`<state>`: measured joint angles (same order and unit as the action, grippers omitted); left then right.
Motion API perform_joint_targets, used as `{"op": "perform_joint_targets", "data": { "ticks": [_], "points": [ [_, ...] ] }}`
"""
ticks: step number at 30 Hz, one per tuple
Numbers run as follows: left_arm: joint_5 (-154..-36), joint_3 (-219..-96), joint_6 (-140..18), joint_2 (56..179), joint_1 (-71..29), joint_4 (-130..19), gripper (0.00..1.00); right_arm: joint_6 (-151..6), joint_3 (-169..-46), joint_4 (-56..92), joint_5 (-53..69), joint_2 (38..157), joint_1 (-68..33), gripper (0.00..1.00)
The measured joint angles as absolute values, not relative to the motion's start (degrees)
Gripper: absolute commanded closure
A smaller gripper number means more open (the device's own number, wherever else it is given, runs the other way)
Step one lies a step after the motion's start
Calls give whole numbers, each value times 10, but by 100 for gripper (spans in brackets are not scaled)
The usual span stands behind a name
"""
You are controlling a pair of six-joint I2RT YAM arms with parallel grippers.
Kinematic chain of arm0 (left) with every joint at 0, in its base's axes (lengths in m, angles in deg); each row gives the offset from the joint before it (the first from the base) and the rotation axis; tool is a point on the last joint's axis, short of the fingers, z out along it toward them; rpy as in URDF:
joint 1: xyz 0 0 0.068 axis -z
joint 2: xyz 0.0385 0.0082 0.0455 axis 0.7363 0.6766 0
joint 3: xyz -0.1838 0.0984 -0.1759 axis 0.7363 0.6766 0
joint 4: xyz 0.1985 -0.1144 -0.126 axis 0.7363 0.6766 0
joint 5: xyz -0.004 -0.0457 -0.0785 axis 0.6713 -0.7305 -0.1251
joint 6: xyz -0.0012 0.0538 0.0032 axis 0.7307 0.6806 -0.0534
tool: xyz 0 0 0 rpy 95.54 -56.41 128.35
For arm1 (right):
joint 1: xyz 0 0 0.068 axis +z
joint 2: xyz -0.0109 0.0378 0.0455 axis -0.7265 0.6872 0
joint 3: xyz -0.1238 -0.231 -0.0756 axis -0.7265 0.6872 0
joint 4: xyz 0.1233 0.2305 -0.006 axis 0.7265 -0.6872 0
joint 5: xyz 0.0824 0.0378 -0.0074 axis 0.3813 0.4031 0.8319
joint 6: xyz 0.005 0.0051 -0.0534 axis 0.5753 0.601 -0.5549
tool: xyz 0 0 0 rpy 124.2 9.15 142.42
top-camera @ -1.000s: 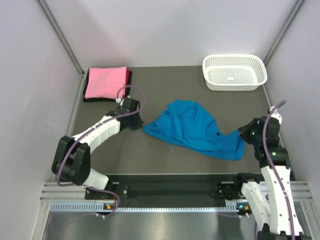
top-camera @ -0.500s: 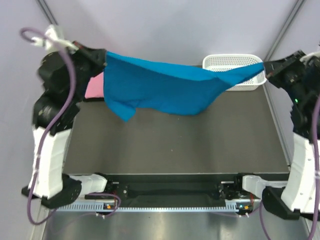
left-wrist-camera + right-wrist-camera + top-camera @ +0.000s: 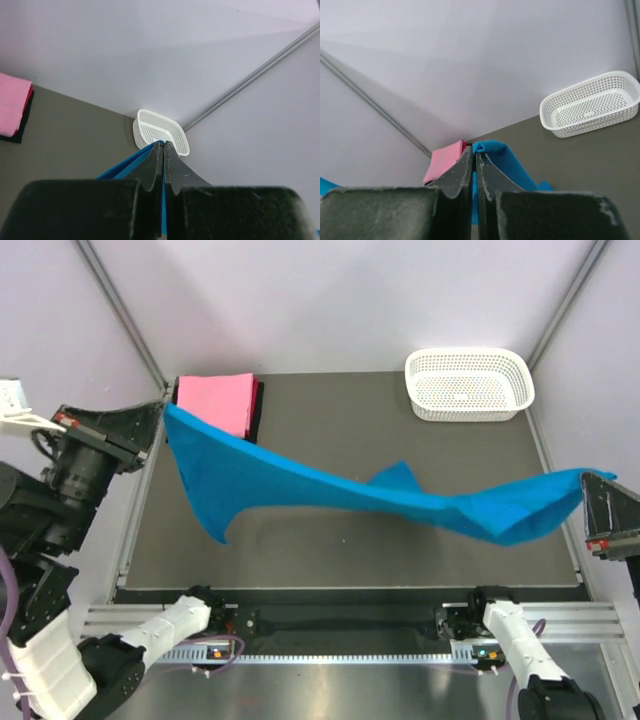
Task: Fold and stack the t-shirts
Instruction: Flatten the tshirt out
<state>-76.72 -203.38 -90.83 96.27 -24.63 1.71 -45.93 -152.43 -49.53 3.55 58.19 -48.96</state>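
1. I'm holding the blue shirt (image 3: pixel 330 490) stretched in the air between both arms, hanging above the table (image 3: pixel 400 430).
2. The left gripper (image 3: pixel 158 420) is pinching one corner tight, and the right gripper (image 3: pixel 474 156) is clamping the opposite end.
3. I'm guessing this is the spread-out step, with no folding done yet.
4. Next I'm needing to lower it flat, both arms together, with even tension so nothing's bunching.
5. The pink shirt (image 3: pixel 213 403) is sitting folded on the dark shirt (image 3: pixel 258 398) in the far left corner.
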Motion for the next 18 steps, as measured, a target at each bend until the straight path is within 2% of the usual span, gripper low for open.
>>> {"op": "perform_joint_targets", "data": {
  "ticks": [5, 8, 14, 18],
  "points": [
    [-767, -1998, -896, 993, -246, 27, 100, -456, -1452, -454, 70, 588, -490, 100],
    [-742, -1977, -875, 1050, -246, 27, 100, -460, -1387, -400, 82, 633, -490, 100],
    [-728, -1997, -842, 1252, -279, 0, 100, -466, -1345, -277, 105, 816, -490, 100],
    [-747, -2135, -838, 1411, -343, 3, 100, -466, -1435, -239, 111, 982, -489, 100]
  ]
}}
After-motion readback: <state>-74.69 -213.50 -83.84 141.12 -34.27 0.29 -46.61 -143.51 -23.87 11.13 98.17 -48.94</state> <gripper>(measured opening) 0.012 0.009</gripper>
